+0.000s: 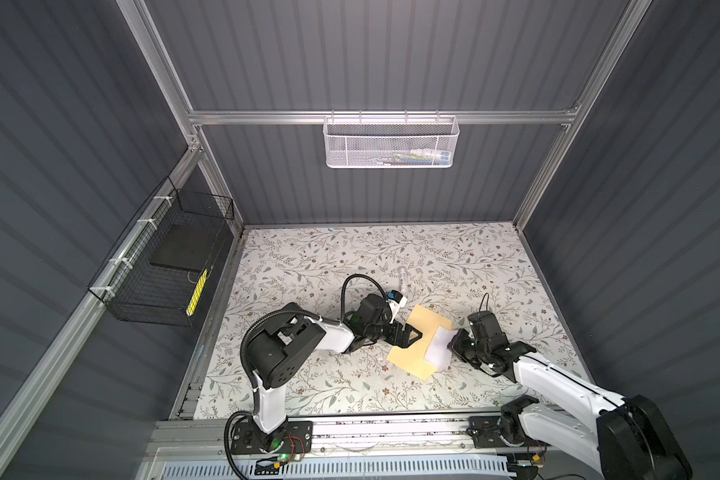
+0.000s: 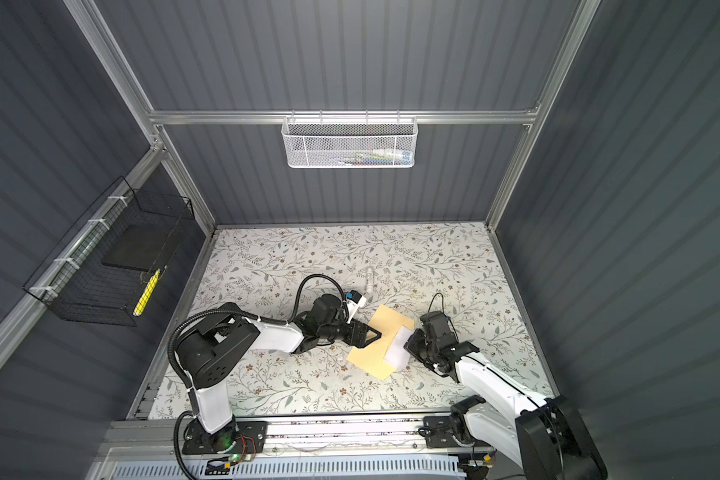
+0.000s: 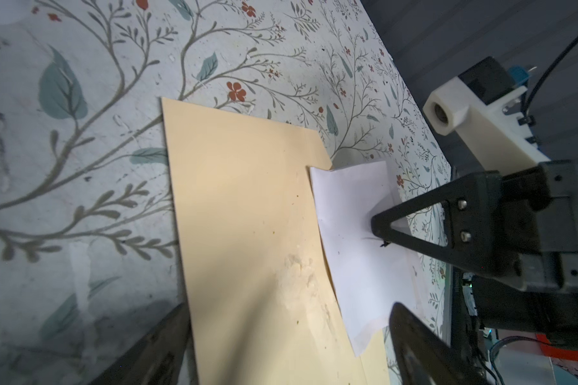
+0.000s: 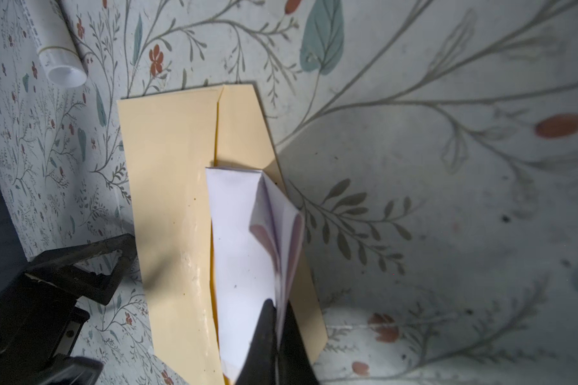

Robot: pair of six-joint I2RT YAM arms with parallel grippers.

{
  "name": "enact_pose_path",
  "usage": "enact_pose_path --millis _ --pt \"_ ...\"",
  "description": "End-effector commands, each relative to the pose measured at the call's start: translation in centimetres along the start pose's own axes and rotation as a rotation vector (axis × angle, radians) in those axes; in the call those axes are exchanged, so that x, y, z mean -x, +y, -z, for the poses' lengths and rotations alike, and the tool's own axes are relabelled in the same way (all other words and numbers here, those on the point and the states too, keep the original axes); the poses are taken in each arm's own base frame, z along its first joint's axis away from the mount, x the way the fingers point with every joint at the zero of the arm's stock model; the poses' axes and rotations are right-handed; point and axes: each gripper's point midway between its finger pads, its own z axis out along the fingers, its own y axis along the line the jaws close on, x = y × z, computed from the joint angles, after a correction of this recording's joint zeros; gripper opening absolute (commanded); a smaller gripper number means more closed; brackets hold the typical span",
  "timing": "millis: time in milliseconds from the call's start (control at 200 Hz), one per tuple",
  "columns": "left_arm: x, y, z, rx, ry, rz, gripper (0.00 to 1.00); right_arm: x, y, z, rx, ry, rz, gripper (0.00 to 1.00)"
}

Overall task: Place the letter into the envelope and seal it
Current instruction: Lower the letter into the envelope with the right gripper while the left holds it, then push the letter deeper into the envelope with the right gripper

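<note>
Kraft envelope: flat on desk, mouth facing my right arm.
Letter: folded, leading edge tucked into mouth, rest outside.
Right gripper: clamped on letter's trailing edge, to push.
Left gripper: fingers apart over envelope's far edge, likely to steady it.

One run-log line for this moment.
left gripper: open, at edge of tan kraft-paper envelope | right gripper: shut on folded white paper letter | letter: partly inside envelope | flap: open
</note>
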Motion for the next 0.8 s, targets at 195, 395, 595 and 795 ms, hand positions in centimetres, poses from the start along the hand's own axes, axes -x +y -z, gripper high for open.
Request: enact_pose_path --millis 195,395,595,795 --pt "-5.5 1.7 -0.4 0.03 0.155 0.122 0.89 0.4 1.2 -0.1 0.025 -0.012 0.021 0.0" --pt "-5.0 1.2 -0.4 0.008 0.144 0.114 0.89 0.5 1.5 0.2 0.038 -0.017 0.044 0.0" --pt "-4.8 0.9 -0.7 -0.019 0.126 0.128 0.88 -0.6 2.3 -1.5 0.11 0.045 0.018 0.0" --pt "-4.8 0.8 -0.8 -0.027 0.133 0.113 0.87 -0.8 4.6 -1.9 0.199 0.086 0.096 0.0"
